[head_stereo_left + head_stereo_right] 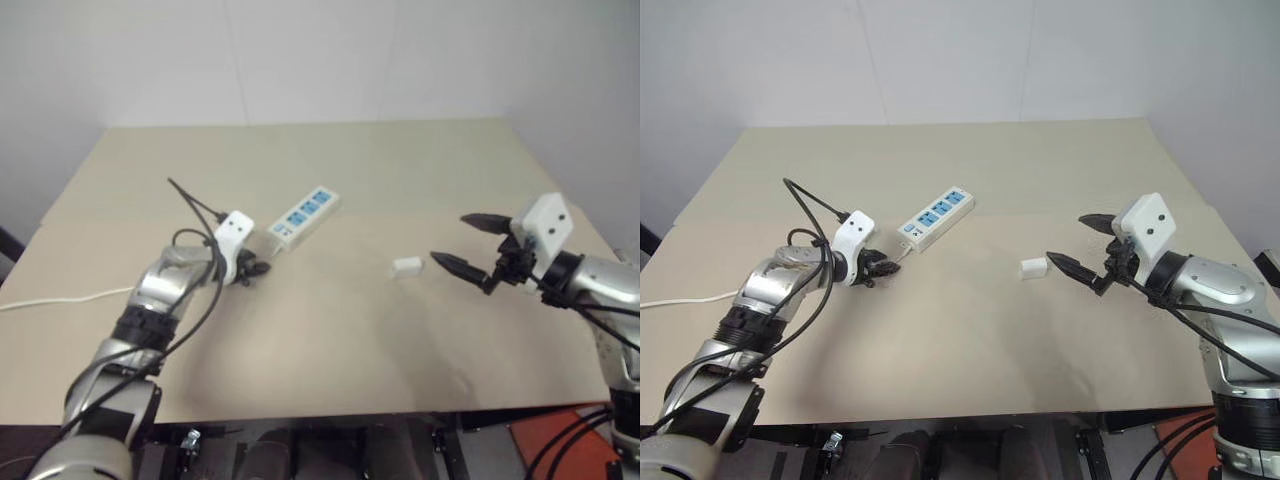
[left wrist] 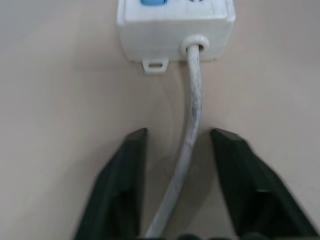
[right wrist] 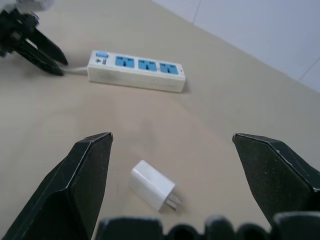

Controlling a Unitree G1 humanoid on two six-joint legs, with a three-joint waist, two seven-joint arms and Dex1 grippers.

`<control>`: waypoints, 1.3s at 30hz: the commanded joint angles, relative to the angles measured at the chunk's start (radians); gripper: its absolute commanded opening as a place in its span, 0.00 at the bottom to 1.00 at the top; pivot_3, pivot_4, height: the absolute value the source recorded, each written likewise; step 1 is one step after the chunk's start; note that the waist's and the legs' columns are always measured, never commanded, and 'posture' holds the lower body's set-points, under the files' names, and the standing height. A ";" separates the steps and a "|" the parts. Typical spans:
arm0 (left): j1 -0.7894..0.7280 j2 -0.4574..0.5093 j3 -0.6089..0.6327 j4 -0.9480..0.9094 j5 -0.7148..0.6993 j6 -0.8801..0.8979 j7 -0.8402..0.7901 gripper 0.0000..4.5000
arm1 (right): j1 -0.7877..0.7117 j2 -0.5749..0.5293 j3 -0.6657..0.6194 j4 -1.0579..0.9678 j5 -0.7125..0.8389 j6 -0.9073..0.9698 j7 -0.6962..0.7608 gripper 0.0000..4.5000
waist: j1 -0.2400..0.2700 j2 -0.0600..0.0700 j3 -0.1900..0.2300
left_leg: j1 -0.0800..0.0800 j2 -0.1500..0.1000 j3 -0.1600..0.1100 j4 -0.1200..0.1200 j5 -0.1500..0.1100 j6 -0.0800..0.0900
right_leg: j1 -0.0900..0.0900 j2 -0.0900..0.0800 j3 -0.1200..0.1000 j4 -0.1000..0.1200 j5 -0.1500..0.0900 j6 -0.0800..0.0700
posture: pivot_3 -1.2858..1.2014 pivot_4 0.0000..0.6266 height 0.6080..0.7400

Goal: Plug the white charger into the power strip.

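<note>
Three blue socket panels mark the power strip (image 3: 136,70), a long white bar lying slantwise on the desk (image 1: 400,170); its cord (image 2: 189,135) runs out of sight between the left gripper (image 2: 178,150) fingers, which straddle it partly open without touching. Near the right gripper (image 1: 1080,243), whose fingers are spread wide and empty, the white charger (image 3: 152,185) lies loose, prongs showing.
</note>
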 commanded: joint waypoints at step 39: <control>0.514 -0.142 0.249 -0.433 -0.037 -0.595 -0.071 0.99 | -0.003 -0.004 -0.044 -0.073 0.098 0.082 -0.045 1.00 | 0.020 -0.001 0.000 | 0.000 0.001 0.003 0.000 -0.002 0.000 | 0.001 0.000 0.003 -0.005 0.000 0.000 | 0.52 0.24 1.00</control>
